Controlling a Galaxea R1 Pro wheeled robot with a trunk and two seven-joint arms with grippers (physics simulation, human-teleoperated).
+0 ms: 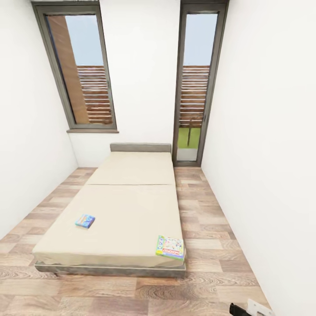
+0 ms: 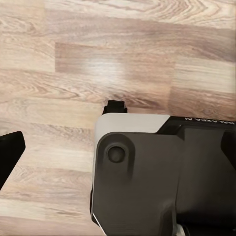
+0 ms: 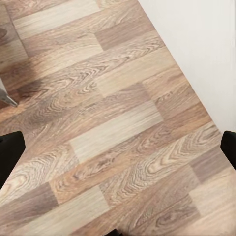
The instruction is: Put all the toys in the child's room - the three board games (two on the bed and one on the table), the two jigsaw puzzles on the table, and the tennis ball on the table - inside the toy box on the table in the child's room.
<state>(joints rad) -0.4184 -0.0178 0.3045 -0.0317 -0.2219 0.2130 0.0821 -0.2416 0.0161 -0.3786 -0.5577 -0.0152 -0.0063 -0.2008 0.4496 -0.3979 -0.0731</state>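
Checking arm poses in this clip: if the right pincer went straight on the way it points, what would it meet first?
The wood floor. The right pincer is open with nothing between its fingertips, though depth is unclear.

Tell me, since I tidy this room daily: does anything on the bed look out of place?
Yes. Two board games lie on the bare mattress: a small blue one near its left side, and a larger one at the near right corner, close to the edge. Nothing looks damaged.

A low beige bed [image 1: 127, 202] is sitting on the wood-plank floor [image 1: 210, 228] between white walls [image 1: 272, 131]. Daylight is coming through 2 tall windows [image 1: 81, 70].
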